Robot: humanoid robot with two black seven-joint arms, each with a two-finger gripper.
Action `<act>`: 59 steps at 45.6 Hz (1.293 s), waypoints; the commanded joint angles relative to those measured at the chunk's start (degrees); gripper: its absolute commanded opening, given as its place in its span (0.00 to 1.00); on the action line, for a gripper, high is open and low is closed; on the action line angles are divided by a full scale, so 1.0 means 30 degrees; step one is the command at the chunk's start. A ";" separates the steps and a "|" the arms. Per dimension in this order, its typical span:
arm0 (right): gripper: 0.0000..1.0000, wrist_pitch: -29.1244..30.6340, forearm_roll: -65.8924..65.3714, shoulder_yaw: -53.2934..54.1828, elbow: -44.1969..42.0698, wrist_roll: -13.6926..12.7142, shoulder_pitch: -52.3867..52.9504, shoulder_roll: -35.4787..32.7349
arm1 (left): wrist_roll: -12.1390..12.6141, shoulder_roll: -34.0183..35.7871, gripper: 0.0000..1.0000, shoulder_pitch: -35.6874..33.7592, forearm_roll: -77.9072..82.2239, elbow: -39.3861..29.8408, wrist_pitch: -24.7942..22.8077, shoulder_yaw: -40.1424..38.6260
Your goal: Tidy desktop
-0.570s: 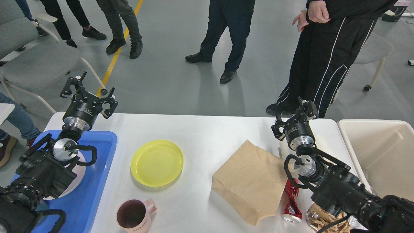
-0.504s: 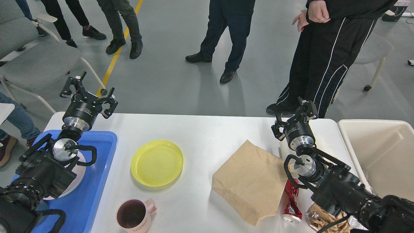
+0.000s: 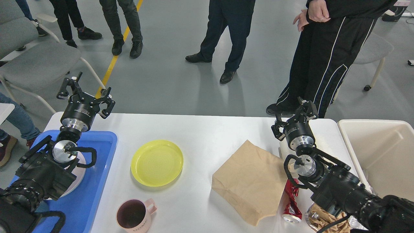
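Note:
The white desktop (image 3: 207, 132) spans the view. On it lie a yellow plate (image 3: 157, 162), a pink mug (image 3: 135, 215) at the front, a brown paper bag (image 3: 250, 181), a crushed red can (image 3: 292, 202) and a container of crumpled brown paper (image 3: 326, 220), partly hidden by my right arm. My left gripper (image 3: 84, 92) is open and empty, raised above the far left corner, over the blue tray (image 3: 93, 187). My right gripper (image 3: 292, 116) is open and empty, above the far right part of the desktop, beyond the bag.
A white plate (image 3: 76, 176) lies in the blue tray, mostly under my left arm. A cream bin (image 3: 381, 155) stands right of the desktop. Several people stand on the floor beyond the far edge. Grey chairs stand at the far left and far right.

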 commanded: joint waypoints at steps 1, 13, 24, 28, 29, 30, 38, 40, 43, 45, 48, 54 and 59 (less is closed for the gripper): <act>1.00 0.0000 0.0000 -0.0002 0.0000 0.0000 0.0000 -0.0005 | 0.0030 -0.0026 0.96 0.0006 0.0001 0.0000 0.0006 0.0013; 1.00 0.0000 0.0000 -0.0002 0.0000 0.0000 0.0000 -0.0005 | 0.0322 0.0031 0.96 -0.0082 0.0089 -0.0058 0.0182 0.0364; 1.00 0.0000 0.0000 -0.0002 0.0000 0.0000 0.0000 -0.0005 | 0.0498 0.0734 0.96 -0.0696 0.0089 -0.0030 -0.0053 0.4109; 1.00 0.0000 0.0000 -0.0002 0.0000 0.0000 0.0000 -0.0005 | 0.0498 0.1232 0.96 -0.1516 0.0147 0.0087 -0.0023 0.6568; 1.00 0.0000 0.0000 -0.0002 0.0000 0.0000 0.0000 -0.0005 | 0.0498 0.1349 0.96 -0.1750 0.0148 0.0116 -0.0023 0.7242; 1.00 0.0000 0.0000 -0.0002 0.0000 0.0000 0.0000 -0.0005 | 0.0498 0.1467 0.96 -0.1955 0.0177 0.0117 -0.0023 0.7916; 1.00 0.0000 0.0000 -0.0002 0.0000 0.0000 0.0000 -0.0005 | 0.0615 0.2229 0.96 -0.3216 0.0499 0.0234 0.0006 1.2839; 1.00 0.0000 0.0000 0.0028 0.0000 0.0000 0.0000 -0.0005 | 0.0732 0.2433 0.96 -0.3508 0.0674 0.0234 0.0006 1.4156; 1.00 0.0000 0.0000 -0.0002 0.0000 0.0000 0.0000 -0.0005 | 0.0937 0.2814 0.96 -0.4123 0.1054 0.0292 0.0006 1.6236; 1.00 0.0000 0.0000 -0.0001 0.0000 0.0000 0.0000 -0.0005 | 0.1054 0.3078 0.96 -0.4504 0.1318 0.0322 0.0006 1.7555; 1.00 0.0000 0.0000 -0.0002 0.0000 0.0000 0.0000 -0.0005 | 0.1114 0.3313 0.96 -0.5206 0.1582 0.0439 0.0035 1.9168; 1.00 0.0000 0.0000 -0.0002 0.0000 0.0000 0.0000 -0.0005 | 0.1114 0.3753 0.96 -0.6818 0.2110 0.0556 -0.0169 2.2039; 1.00 0.0000 0.0000 -0.0002 0.0000 0.0000 0.0000 -0.0005 | 0.1114 0.3812 0.96 -0.7580 0.2549 0.0527 -0.0783 2.5814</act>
